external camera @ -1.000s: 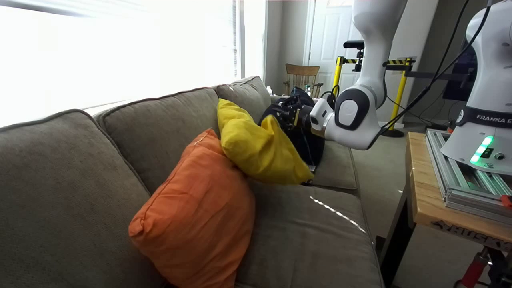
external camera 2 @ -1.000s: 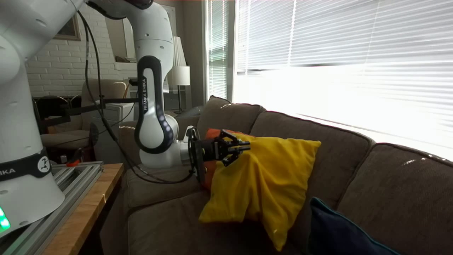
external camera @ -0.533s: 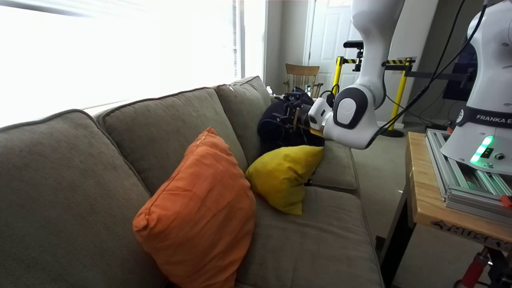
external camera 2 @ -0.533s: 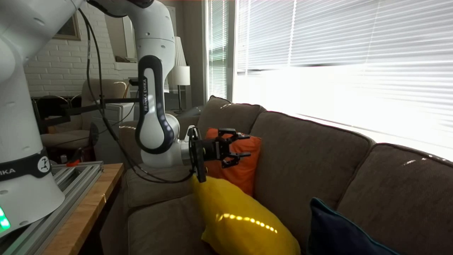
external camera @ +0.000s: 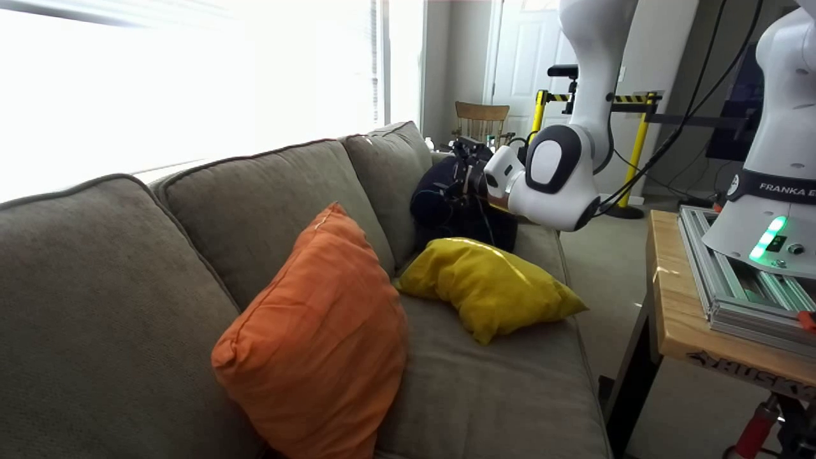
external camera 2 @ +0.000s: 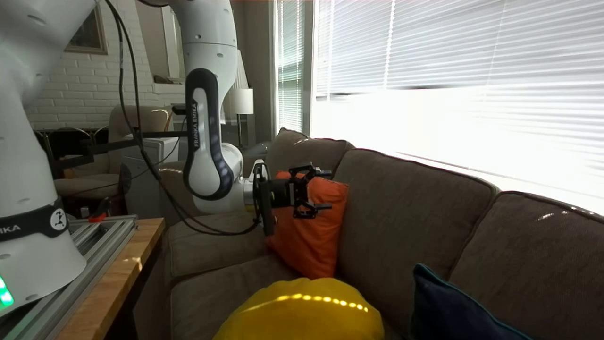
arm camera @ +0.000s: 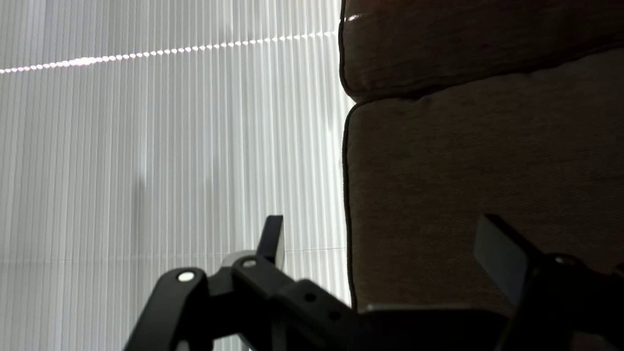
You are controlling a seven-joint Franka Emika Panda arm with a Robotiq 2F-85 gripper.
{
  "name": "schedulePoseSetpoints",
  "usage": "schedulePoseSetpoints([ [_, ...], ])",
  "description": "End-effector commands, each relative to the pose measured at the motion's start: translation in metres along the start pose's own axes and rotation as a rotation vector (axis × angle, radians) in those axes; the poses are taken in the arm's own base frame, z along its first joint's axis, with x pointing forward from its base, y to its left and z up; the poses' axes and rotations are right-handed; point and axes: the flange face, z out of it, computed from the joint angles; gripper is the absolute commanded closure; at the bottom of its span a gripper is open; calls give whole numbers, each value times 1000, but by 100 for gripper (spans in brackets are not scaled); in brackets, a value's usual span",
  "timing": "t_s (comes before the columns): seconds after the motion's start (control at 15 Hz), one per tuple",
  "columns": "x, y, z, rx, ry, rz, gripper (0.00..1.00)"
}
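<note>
Yellow cushion on the sofa; the pincer — jaws spread wide — higher, apart from it.

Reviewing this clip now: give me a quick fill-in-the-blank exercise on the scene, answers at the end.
1. The gripper holds nothing; its jaws stand ____.
2. The sunlit pillow lying on the sofa is ____ in colour.
3. The orange pillow leans against the sofa's ____.

Missing words: open; yellow; backrest.
</note>
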Motion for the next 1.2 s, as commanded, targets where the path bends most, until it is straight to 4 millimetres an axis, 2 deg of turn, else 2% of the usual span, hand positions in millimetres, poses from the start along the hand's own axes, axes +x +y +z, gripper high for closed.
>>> schedulePoseSetpoints([
  [0.0,20,43,7,65,-22,96,0],
  [0.2,38,79,7,188,-62,195,0],
  [0.53,48,120,-1,456,-125,312,0],
  [0.8,28,142,-2,674,-217,343,0],
  [0.93,10,146,-2,743,-269,325,0],
  [1.13,-22,141,-7,832,-352,292,0],
])
